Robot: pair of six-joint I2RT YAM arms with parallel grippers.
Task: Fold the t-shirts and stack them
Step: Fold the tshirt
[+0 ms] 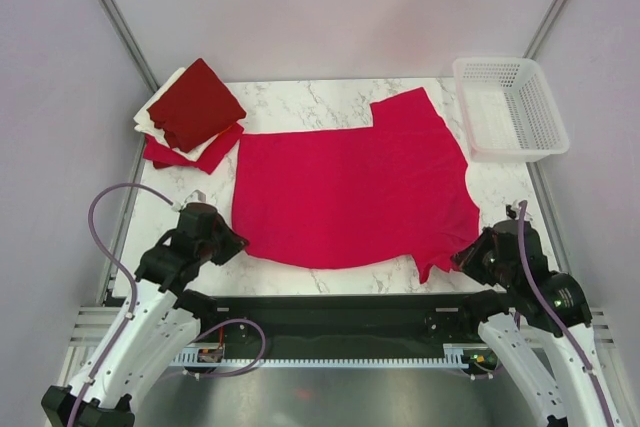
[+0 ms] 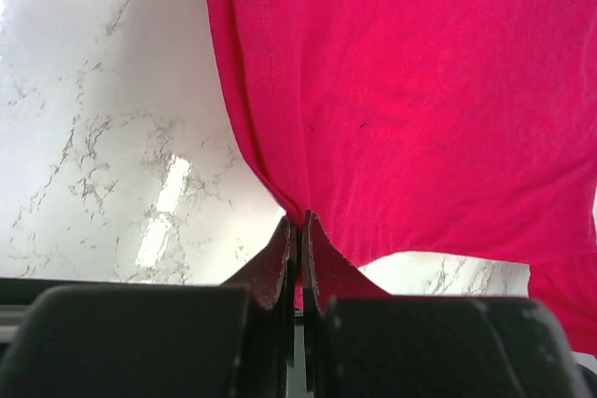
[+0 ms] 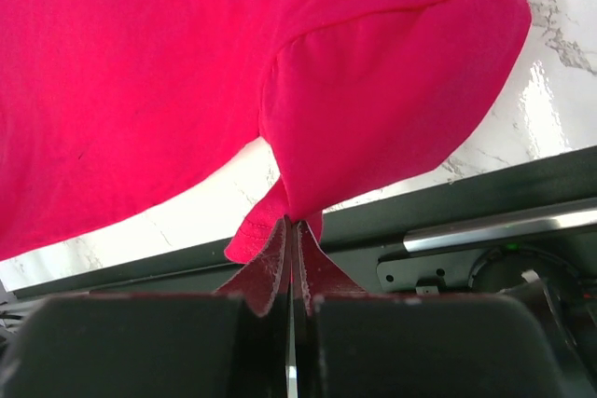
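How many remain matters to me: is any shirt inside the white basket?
No, the white basket shows only its bare lattice floor.

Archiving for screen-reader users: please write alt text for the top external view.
A bright crimson t-shirt lies spread flat on a marble table, its near edge pinched at the left end by the left gripper and at the right end by the right gripper. A stack of folded shirts sits far left, a white basket far right.

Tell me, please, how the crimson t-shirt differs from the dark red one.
The crimson t-shirt lies spread open; the dark red t-shirt sits folded atop the pile. Left fingers and right fingers pinch the crimson one's near edge; the dark red one is untouched. Both are plain.
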